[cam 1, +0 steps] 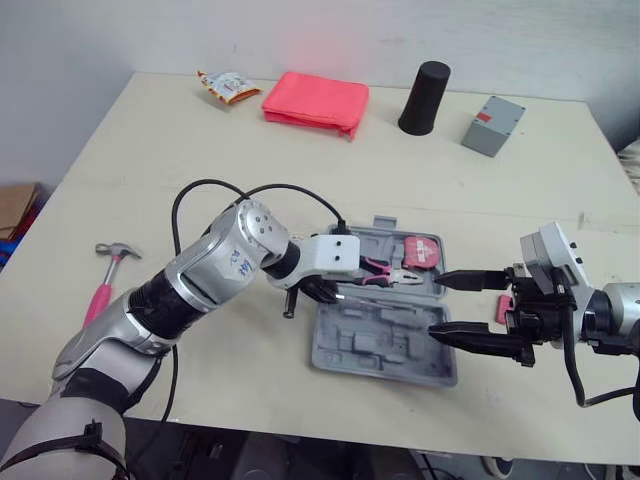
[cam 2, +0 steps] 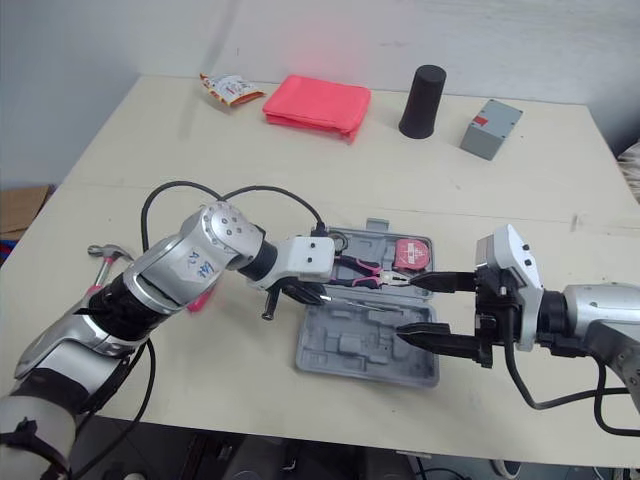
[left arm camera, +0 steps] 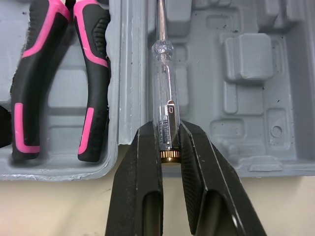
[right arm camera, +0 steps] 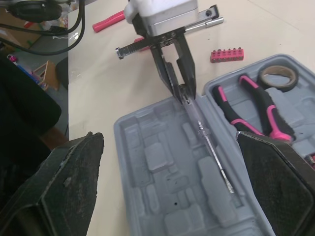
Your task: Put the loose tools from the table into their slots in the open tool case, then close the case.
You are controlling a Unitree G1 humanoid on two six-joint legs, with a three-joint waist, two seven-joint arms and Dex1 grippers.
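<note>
Currently the slotting step is in hand. The open tool case (cam 1: 385, 345) lies near the tabletop's front edge, with the pliers (left arm camera: 59, 78) in its far half. The right gripper (cam 1: 437, 305) stands wide apart and empty at the case's right edge. The left gripper (left arm camera: 167, 132) is clamped on the butt of the clear-handled screwdriver (left arm camera: 165, 93), whose shaft lies along the near tray. The next move probably calls for pressing the screwdriver into its slot, then releasing it.

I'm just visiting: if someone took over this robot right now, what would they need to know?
Left gripper: shut on the clear screwdriver, low over the near half of the open case.
Right gripper: open, beside the case.
Pliers lie in the case.
Hammer, red bit strip and a red-handled tool lie on the table.
To do: seat the screwdriver, stow those, close the case.
</note>
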